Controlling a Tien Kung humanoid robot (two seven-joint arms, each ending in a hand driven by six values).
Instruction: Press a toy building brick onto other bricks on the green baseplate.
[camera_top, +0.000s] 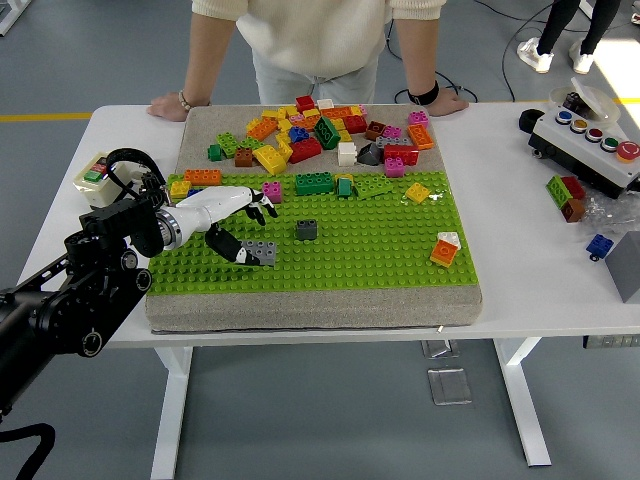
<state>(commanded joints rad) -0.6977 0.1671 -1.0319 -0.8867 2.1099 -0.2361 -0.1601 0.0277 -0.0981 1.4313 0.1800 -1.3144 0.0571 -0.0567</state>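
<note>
Left of centre on my head camera, the left robot hand (232, 222) reaches over the green baseplate (330, 255), fingers spread and thumb resting on a grey brick (256, 252) low against the studs, probably to seat it. Loose bricks (320, 135) crowd the upper middle of the desk (520, 280). A person's hands (168, 104) rest at the far edge.

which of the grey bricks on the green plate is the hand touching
The flat light grey brick by the left hand, whose thumb rests on it. The small dark grey brick stands alone to its right, untouched.
</note>
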